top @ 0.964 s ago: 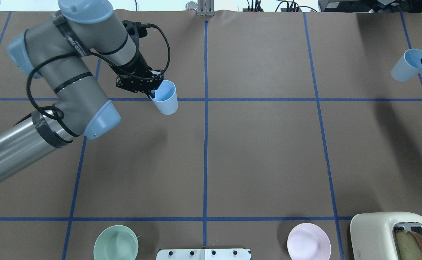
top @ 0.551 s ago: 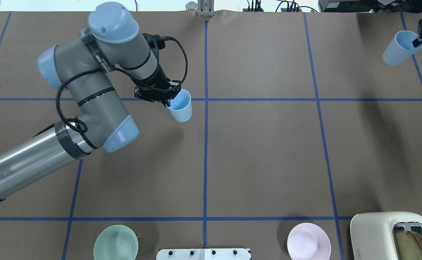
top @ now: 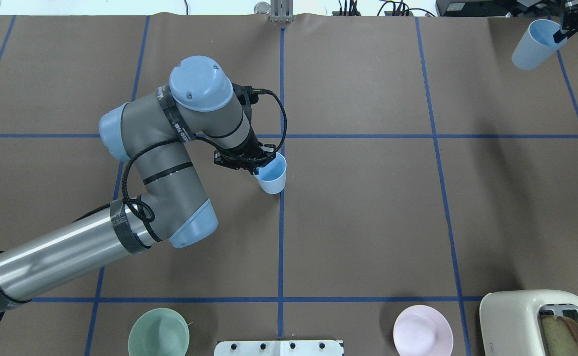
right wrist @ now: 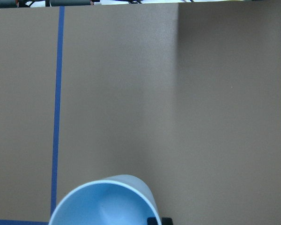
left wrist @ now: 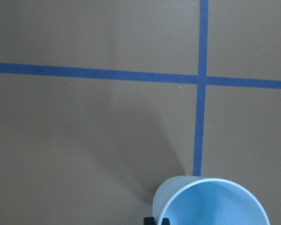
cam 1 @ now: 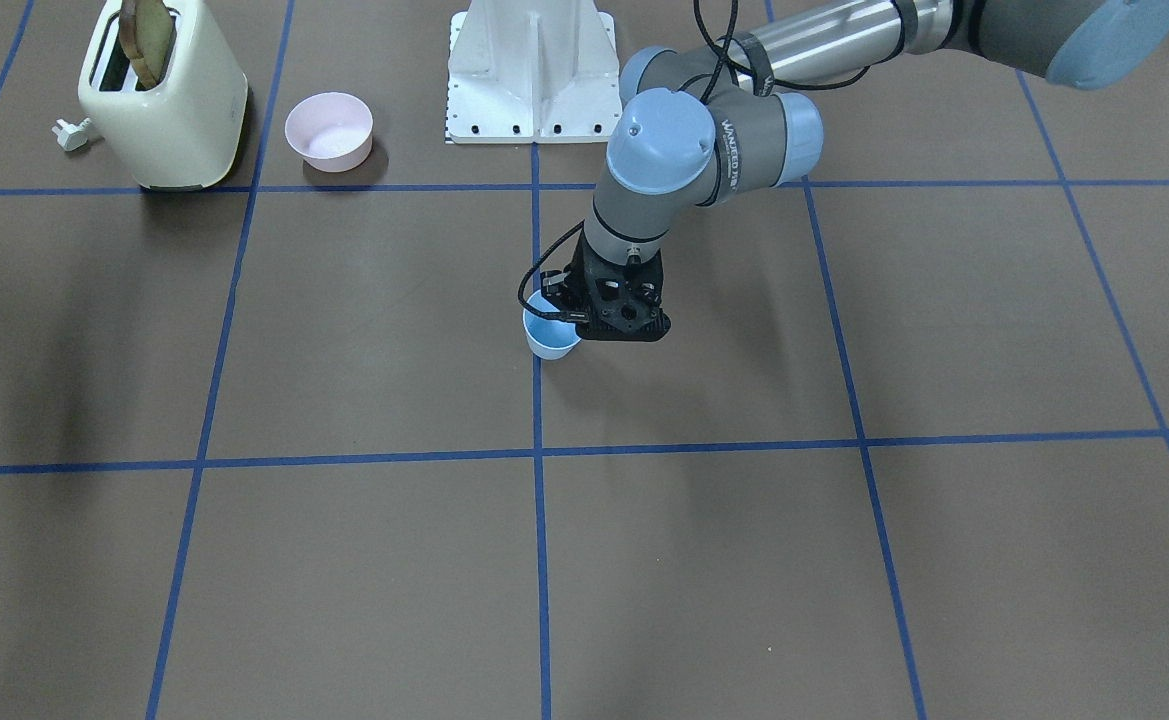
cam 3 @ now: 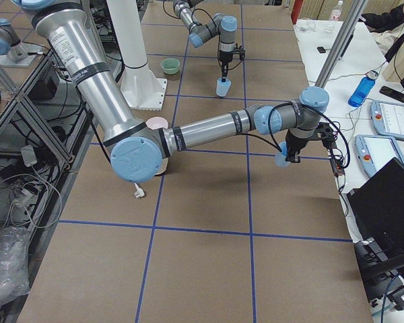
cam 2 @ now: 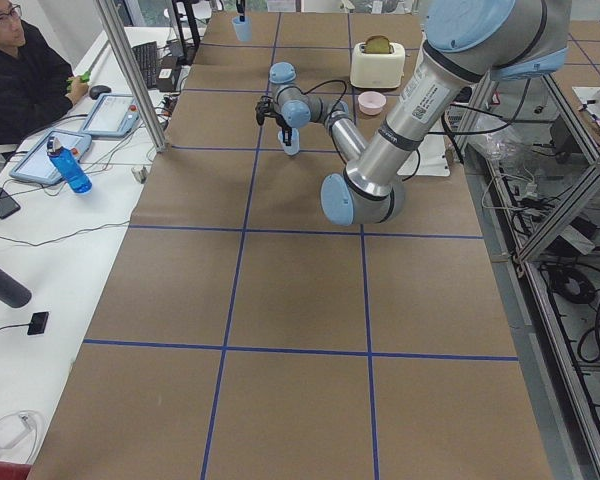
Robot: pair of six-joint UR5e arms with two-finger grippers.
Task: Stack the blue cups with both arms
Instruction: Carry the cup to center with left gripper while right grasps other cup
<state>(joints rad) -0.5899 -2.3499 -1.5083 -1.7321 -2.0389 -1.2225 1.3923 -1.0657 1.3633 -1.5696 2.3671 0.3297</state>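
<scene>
My left gripper (top: 258, 170) is shut on the rim of one pale blue cup (top: 272, 176) and holds it upright, low over the table beside the centre blue line. This cup also shows in the front view (cam 1: 550, 340) and in the left wrist view (left wrist: 210, 202). My right gripper (top: 561, 33) is shut on the rim of the second blue cup (top: 530, 45) and holds it in the air at the far right corner of the table. This second cup also shows in the right wrist view (right wrist: 103, 204) and in the right side view (cam 3: 281, 159).
A cream toaster (top: 536, 321) with bread stands at the near right. A pink bowl (top: 422, 330) and a mint-green bowl (top: 158, 332) flank the white pedestal base (top: 279, 347). Blue tape lines cross the brown table cover. An operator sits beyond the far edge.
My left arm has carried its cup right and nearer to the robot, up to the centre line. My right gripper has carried its cup farther away, toward the far right corner.
</scene>
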